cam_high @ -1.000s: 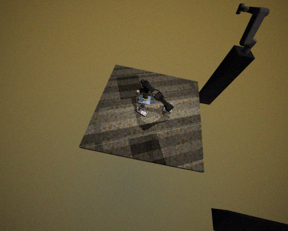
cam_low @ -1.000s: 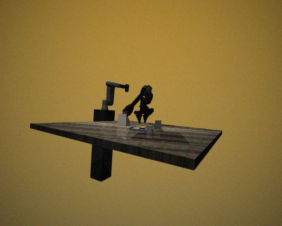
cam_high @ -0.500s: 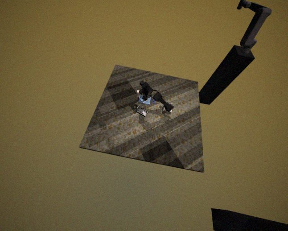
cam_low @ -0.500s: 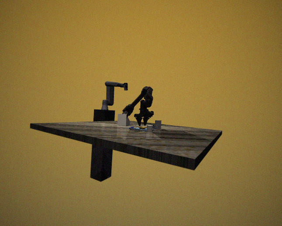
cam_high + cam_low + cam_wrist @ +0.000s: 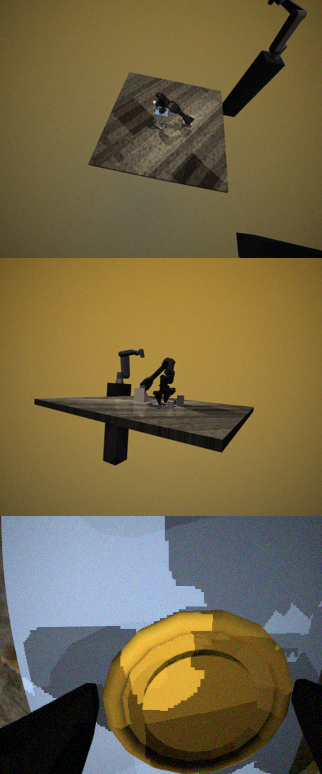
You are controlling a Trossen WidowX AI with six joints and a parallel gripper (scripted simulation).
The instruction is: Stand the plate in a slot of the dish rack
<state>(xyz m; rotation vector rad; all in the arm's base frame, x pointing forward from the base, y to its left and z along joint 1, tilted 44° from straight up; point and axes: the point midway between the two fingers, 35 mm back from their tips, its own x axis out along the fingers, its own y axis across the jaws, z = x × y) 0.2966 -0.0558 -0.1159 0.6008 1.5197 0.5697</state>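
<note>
The yellow round plate (image 5: 200, 691) (image 5: 163, 403) lies flat on the light blue mat (image 5: 75, 576) (image 5: 157, 112). My gripper (image 5: 200, 694) (image 5: 162, 403) is open and low over the mat, pointing down. In the wrist view its two dark fingertips stand at the left and right of the plate's rim, with a narrow gap showing at each side. In the top view the arm hides the plate. The dish rack (image 5: 159, 124), with pale rails and a dark interior, stands on the table beside the mat, apart from my gripper.
A pale cup (image 5: 154, 102) (image 5: 170, 404) stands close to the mat and gripper. A small blue item (image 5: 172, 113) (image 5: 150, 403) lies at the mat's other side. A pale block (image 5: 139, 394) is by my arm's base. Another arm (image 5: 124, 365) (image 5: 282, 32) stands beyond the table.
</note>
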